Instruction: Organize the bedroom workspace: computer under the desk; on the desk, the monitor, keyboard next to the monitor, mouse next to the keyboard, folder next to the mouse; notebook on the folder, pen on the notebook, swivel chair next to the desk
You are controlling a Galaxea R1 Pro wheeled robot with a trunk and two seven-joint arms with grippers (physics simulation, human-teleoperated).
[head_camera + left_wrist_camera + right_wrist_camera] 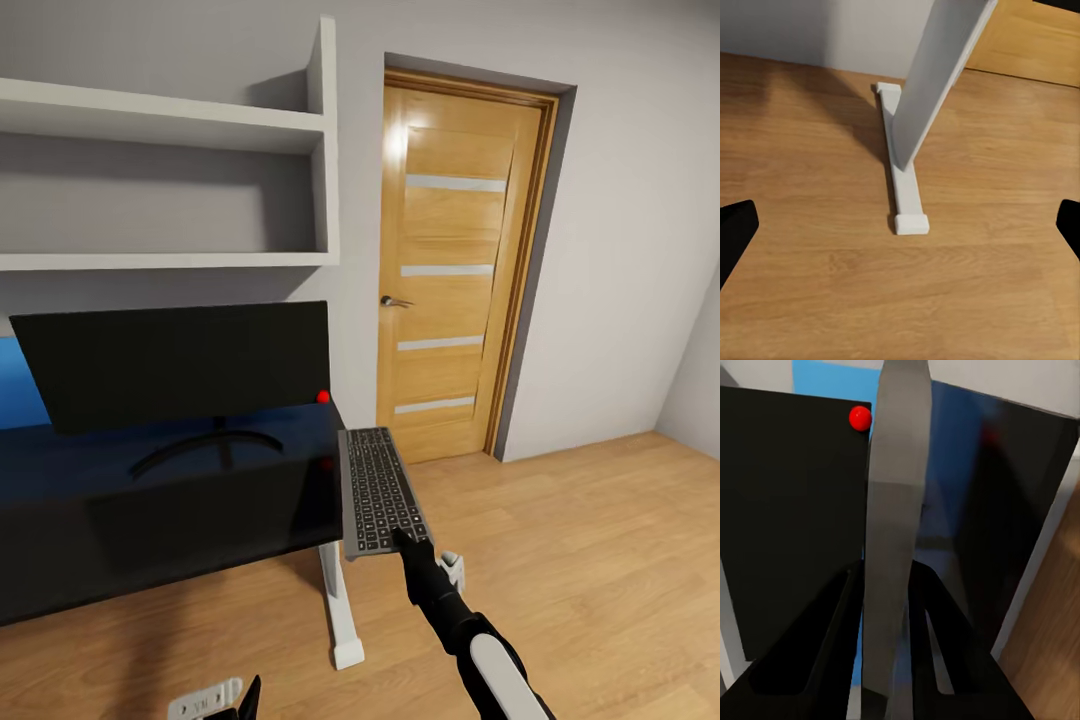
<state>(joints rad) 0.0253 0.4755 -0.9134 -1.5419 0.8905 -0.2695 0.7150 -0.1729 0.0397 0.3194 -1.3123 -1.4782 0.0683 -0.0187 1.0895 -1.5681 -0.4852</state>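
Observation:
The black monitor (175,365) stands on the glossy black desk (100,545) under the wall shelves. My right gripper (408,540) is shut on the near end of the slim keyboard (380,490), holding it in the air just past the desk's right edge. In the right wrist view the keyboard (894,540) runs edge-on between the fingers (832,637), with the monitor (795,510) behind. My left gripper (900,225) is open, low above the wood floor, facing the desk's white leg (916,120).
A wooden door (455,260) is behind the keyboard. White wall shelves (165,190) hang above the monitor. The desk's white leg and foot (340,610) stand beside my right arm. Open wood floor (600,560) spreads right. A small red ball (323,396) marks the monitor's corner.

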